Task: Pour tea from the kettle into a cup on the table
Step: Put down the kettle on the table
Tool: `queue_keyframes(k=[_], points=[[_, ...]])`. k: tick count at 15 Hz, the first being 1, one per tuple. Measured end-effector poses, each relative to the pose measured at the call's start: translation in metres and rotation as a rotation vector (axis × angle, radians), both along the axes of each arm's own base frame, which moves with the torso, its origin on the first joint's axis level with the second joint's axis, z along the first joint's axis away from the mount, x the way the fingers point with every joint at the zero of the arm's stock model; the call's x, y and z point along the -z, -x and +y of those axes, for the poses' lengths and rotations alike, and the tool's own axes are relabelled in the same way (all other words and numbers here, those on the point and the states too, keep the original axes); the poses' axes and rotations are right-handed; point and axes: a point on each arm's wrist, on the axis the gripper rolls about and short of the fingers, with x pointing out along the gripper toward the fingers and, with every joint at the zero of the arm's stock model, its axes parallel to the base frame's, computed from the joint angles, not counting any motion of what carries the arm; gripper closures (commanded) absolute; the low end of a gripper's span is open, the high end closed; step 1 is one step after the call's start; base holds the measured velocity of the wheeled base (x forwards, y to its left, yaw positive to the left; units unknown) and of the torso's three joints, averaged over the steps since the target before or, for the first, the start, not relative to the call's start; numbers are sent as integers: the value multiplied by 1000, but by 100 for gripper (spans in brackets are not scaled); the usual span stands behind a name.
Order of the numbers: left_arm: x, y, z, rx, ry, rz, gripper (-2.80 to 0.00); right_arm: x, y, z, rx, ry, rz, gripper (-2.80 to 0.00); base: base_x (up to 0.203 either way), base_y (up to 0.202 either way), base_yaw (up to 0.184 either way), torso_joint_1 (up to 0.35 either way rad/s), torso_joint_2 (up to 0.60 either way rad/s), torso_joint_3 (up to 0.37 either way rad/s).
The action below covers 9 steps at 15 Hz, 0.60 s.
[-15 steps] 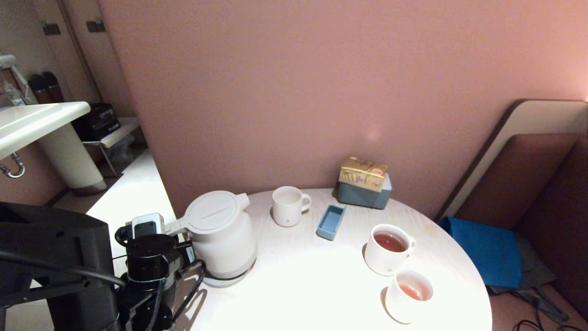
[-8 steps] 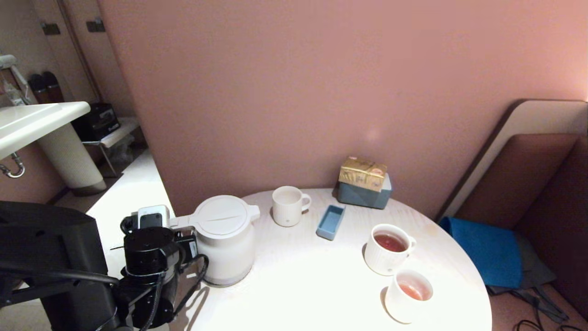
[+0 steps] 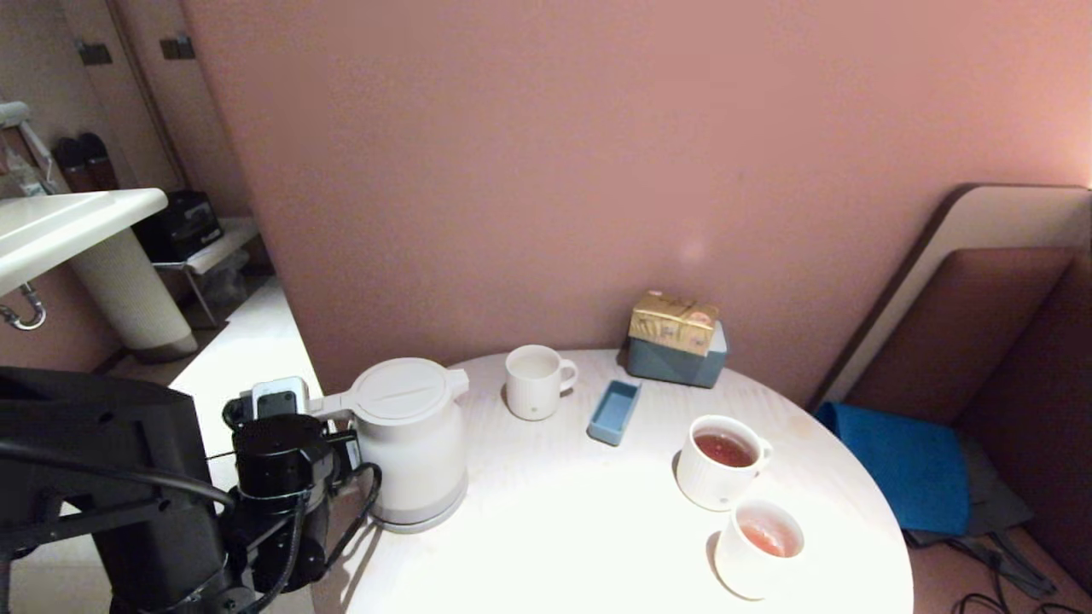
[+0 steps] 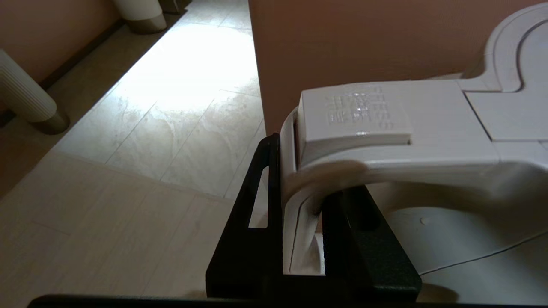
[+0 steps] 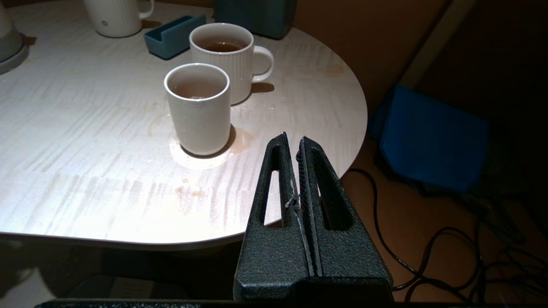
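the kettle [image 3: 411,443] stands upright at about eight o'clock on the round worktop [image 3: 597,529], lid on, its spout turned toward two o'clock. the left tool [image 4: 302,239] is clamped on the kettle's loop handle [image 4: 385,141], at the nine o'clock side of the kettle, with a black finger [image 4: 257,214] on either side of the handle. the cup [image 3: 758,549] sits near the worktop's four o'clock edge with a little reddish tea [image 3: 763,539] in it. just beside it, toward twelve o'clock, a ribbed mug [image 3: 723,461] holds darker tea. a second white mug [image 3: 535,381] stands at about twelve o'clock, a small blue tray [image 3: 614,412] lies between the mugs, and a gold packet rests on a grey-blue box [image 3: 676,360] by the wall. the right tool [image 5: 295,171] hangs off the worktop's edge near the cup, its fingers pressed together on nothing.
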Motion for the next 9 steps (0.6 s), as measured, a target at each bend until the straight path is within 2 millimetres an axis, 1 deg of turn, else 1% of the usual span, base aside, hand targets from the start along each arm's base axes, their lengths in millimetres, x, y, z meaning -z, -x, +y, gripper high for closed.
queue_keyframes(k=[3, 8, 9], points=[[5, -2, -1, -2, 1, 11, 0, 0, 0, 0, -1, 0, 0, 0, 0, 0, 0, 0, 0, 0], [13, 10, 3, -5, 16, 51, 0, 0, 0, 0, -1, 0, 0, 0, 0, 0, 0, 0, 0, 0], [13, 11, 4, -5, 18, 53, -233, 0, 0, 0, 0, 0, 0, 0, 0, 0, 0, 0, 0, 0]])
